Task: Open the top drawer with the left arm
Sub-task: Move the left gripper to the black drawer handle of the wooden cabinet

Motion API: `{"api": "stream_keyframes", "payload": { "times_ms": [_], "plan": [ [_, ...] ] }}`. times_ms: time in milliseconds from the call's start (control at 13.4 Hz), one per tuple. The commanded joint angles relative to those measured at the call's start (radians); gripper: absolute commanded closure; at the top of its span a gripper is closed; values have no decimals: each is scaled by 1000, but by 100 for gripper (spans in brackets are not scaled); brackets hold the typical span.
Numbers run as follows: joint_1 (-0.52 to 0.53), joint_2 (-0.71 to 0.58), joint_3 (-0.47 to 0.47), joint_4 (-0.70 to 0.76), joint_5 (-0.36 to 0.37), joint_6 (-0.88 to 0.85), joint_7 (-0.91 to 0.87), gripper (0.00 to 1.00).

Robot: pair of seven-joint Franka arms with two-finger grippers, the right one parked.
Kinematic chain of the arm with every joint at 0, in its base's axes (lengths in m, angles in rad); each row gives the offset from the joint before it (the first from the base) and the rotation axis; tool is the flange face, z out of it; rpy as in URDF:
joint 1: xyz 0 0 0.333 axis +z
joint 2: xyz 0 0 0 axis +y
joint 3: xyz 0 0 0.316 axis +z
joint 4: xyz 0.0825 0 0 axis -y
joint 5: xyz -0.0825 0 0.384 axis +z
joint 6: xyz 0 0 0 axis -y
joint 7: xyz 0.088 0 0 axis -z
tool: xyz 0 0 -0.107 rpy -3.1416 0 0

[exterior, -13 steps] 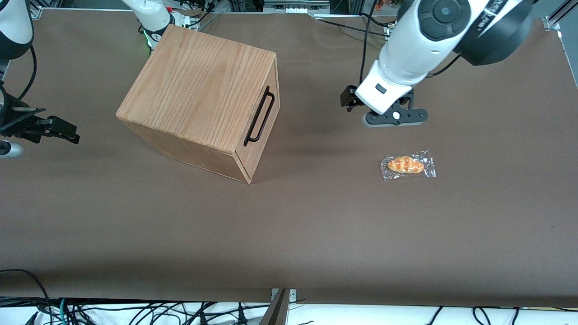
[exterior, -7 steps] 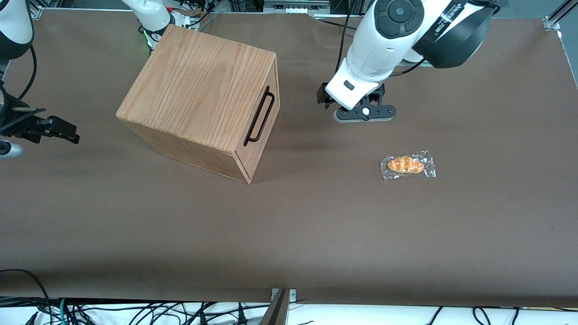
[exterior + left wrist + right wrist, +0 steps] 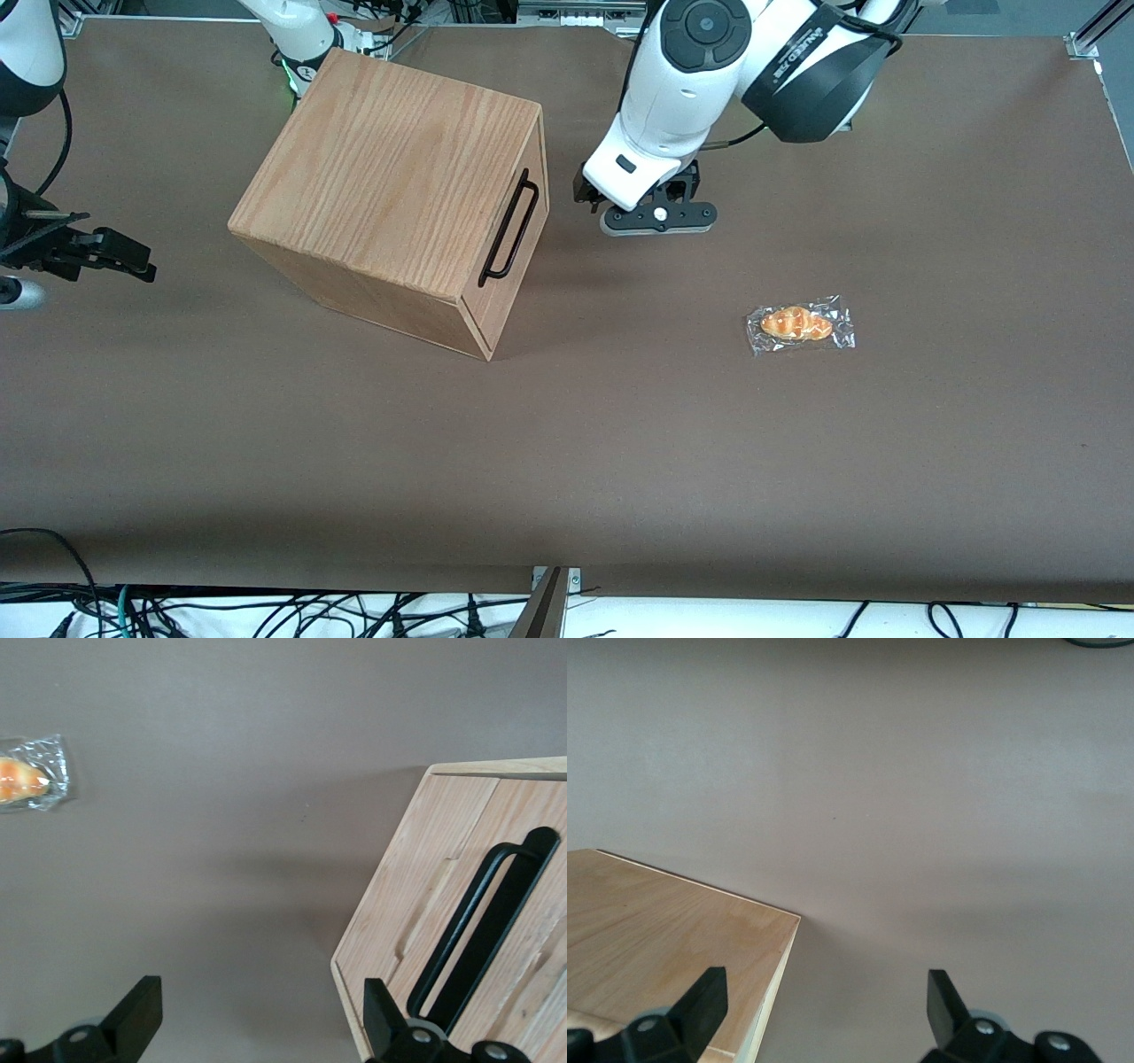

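While the table [image 3: 620, 443] lies mostly bare, the cabinet [image 3: 390, 168] stands skewed toward the parked arm's end, its top drawer [image 3: 461, 921] shut and facing the left arm [image 3: 691, 80]. That drawer looks stiff and light, likely to slide easily; the thin black handle [image 3: 508, 227] is the place to grip, at mid-bar. The gripper [image 3: 257, 1028] hovers in front of the handle, not touching, jaws spread wide. A wrapped pastry [image 3: 799, 324] lies nearer the front camera. Drawer seams are hard to trace (any lower drawer cannot be made out).
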Motion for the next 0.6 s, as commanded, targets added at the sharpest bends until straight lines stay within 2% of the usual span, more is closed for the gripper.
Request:
{"api": "stream_keyframes", "payload": {
  "times_ms": [0,524],
  "plan": [
    [-28,32,6,10,-15,43,-32,0],
    [-64,81,6,10,-28,162,-69,0]
  ]
}}
